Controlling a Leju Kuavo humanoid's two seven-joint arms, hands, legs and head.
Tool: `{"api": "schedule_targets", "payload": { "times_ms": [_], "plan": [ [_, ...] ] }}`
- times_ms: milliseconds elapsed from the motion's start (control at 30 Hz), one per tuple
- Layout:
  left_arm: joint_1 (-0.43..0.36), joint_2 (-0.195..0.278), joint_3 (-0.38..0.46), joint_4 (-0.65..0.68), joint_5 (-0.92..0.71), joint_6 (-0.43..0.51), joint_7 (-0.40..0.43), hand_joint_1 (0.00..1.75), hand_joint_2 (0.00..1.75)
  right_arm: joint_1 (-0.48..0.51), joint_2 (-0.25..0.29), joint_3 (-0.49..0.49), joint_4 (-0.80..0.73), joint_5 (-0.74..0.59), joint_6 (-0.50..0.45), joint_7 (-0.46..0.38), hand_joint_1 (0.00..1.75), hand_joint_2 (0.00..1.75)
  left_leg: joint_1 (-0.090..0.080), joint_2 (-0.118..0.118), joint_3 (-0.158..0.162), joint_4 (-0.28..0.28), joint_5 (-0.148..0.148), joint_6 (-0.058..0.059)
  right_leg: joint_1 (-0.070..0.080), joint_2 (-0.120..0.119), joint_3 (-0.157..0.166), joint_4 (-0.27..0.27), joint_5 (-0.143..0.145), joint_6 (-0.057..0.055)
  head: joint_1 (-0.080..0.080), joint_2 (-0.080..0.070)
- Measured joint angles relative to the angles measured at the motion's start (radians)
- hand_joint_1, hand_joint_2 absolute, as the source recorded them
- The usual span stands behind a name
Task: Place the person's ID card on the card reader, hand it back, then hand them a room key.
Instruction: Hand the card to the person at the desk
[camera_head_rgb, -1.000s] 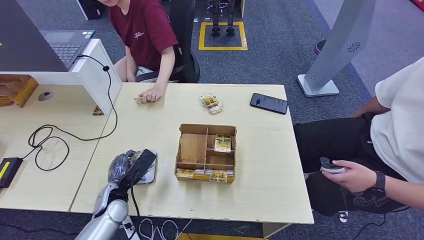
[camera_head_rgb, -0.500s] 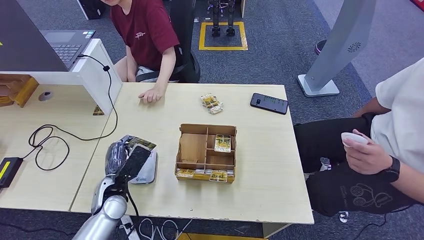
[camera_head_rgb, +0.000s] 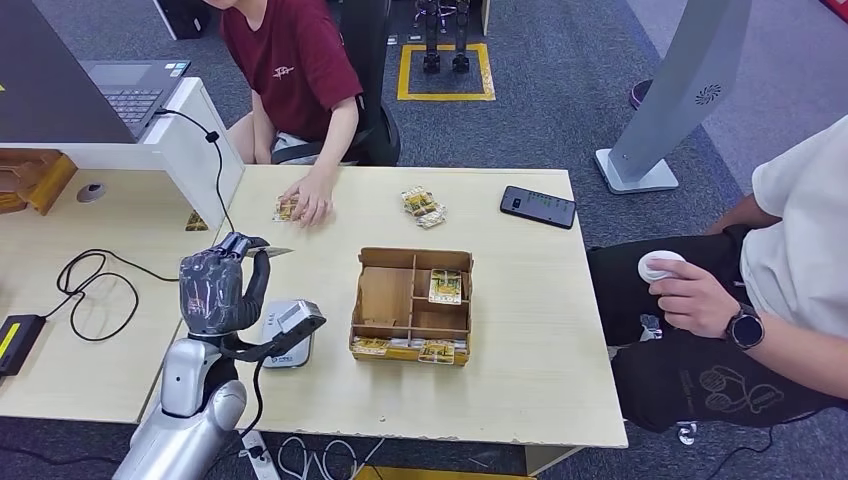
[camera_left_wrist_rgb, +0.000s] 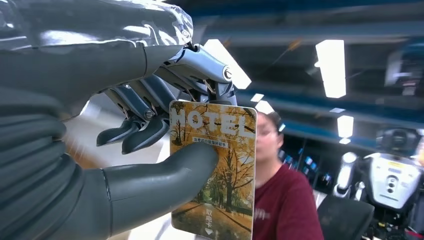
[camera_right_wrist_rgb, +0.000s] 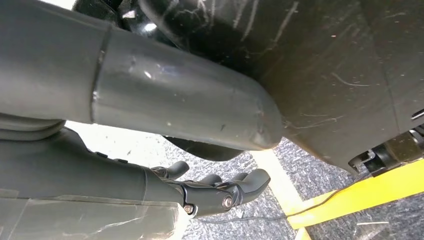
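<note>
My left hand (camera_head_rgb: 214, 286) is raised above the table's near left part and pinches a card (camera_left_wrist_rgb: 214, 170) between thumb and fingers. The card is printed HOTEL over autumn trees; it sticks out to the right, toward the middle of the table. The grey card reader (camera_head_rgb: 287, 336) lies on the table just right of my left arm, with nothing on it. A person in a maroon shirt sits across the table, their hand (camera_head_rgb: 308, 204) resting on a small card (camera_head_rgb: 285, 210). My right hand (camera_right_wrist_rgb: 220, 192) hangs low over the floor, fingers loosely spread, holding nothing.
A wooden divided box (camera_head_rgb: 385, 296) with several cards (camera_head_rgb: 445, 286) stands mid-table. Loose cards (camera_head_rgb: 423, 207) and a black phone (camera_head_rgb: 538, 207) lie further back. A second person sits at the right holding a white controller (camera_head_rgb: 660, 265). Cables (camera_head_rgb: 95, 280) and a laptop (camera_head_rgb: 130, 88) occupy the left desk.
My left hand has lifted off the card reader with the card and risen nearly straight up. The seated person's hand has shifted slightly on the table.
</note>
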Motion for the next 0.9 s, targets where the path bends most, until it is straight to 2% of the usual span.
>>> {"api": "schedule_targets", "payload": {
  "times_ms": [133,467,900],
  "plan": [
    [-0.028,0.023,0.000,0.017,-0.181,0.000,0.051,1.75,1.75,-0.009,-0.001,0.008,-0.005,0.009,0.010,0.003,0.00,0.00,0.000,0.001,0.000,0.000,0.000,0.000,0.000,0.001,0.000,0.000,0.000,0.000,0.000,0.000],
    [-0.069,0.053,0.000,0.055,-0.229,0.000,0.086,1.75,1.75,-0.010,-0.004,0.011,-0.011,0.017,0.003,-0.011,0.00,0.00,0.000,0.001,0.000,0.000,0.000,0.000,0.000,0.001,-0.001,0.000,0.000,0.000,0.000,0.000],
    [-0.071,0.010,0.077,0.064,-0.177,0.000,0.016,1.75,1.75,0.008,-0.004,0.012,-0.011,0.016,-0.019,-0.013,0.00,0.00,0.000,0.001,0.000,0.000,0.000,0.000,0.000,0.001,-0.001,0.000,0.000,0.000,0.000,0.000]
  ]
}}
